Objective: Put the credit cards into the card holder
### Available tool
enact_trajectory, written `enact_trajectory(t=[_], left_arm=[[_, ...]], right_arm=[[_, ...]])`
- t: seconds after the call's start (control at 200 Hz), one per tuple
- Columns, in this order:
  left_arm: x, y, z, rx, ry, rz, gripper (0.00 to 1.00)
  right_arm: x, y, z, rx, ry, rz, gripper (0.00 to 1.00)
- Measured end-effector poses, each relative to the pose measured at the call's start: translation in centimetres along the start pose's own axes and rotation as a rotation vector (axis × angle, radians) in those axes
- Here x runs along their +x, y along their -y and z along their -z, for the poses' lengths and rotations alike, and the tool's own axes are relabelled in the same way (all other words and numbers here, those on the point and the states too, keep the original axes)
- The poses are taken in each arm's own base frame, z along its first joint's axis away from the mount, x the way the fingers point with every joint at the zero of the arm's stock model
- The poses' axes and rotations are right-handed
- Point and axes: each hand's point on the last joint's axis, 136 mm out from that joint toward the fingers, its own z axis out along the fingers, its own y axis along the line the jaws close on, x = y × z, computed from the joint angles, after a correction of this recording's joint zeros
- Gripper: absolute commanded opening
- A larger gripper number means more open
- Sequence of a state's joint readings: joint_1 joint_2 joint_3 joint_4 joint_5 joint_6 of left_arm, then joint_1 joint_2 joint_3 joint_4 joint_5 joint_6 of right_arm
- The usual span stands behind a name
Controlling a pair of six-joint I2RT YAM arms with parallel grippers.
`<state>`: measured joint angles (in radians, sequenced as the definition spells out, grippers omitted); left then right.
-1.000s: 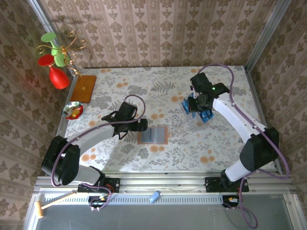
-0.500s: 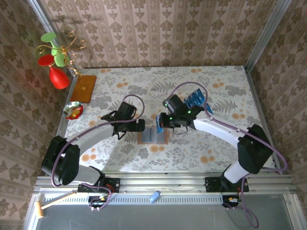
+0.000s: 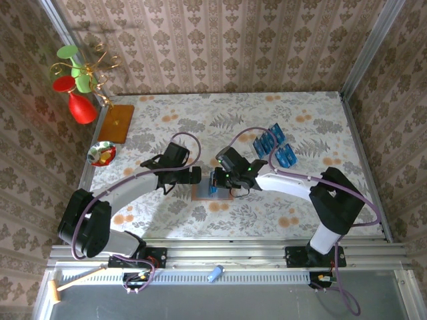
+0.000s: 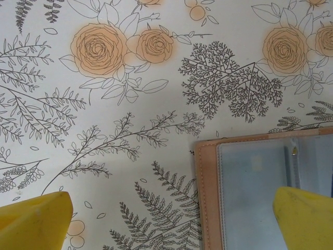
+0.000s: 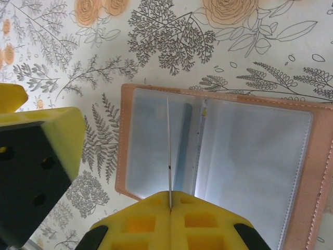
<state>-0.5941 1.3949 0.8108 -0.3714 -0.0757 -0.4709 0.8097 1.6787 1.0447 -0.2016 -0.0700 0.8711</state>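
The brown card holder [image 3: 202, 194] lies open on the flowered table, its clear greyish pockets [image 5: 244, 156] facing up. My right gripper [image 3: 222, 179] [image 5: 170, 200] is shut on one blue credit card [image 5: 169, 146]. The card is seen edge-on and stands upright over the holder's left page, near the fold. My left gripper [image 3: 198, 175] [image 4: 171, 224] is open at the holder's left edge [image 4: 208, 198], one yellow fingertip [image 4: 304, 219] over the left page and the other [image 4: 36, 221] over the table. More blue credit cards [image 3: 270, 141] lie spread to the right.
At the far left stand a wooden board [image 3: 117, 123], a small bowl [image 3: 102, 154] and a stand with red and green glasses [image 3: 79, 93]. Metal posts and patterned walls enclose the table. A blue object [image 3: 214, 273] lies in the front rail.
My right arm has swung left from the card pile, carrying one card, and now hangs over the open holder. The left arm has stayed put.
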Motion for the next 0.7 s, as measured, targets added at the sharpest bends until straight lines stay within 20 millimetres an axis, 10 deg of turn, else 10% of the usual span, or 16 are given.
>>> enact_trajectory(t=[0.7], left_arm=[[0.1,0.0,0.0,-0.001,-0.003,0.000,1.00]], right_arm=[[0.2,2.1,-1.8,0.066,-0.001,0.004,0.00]])
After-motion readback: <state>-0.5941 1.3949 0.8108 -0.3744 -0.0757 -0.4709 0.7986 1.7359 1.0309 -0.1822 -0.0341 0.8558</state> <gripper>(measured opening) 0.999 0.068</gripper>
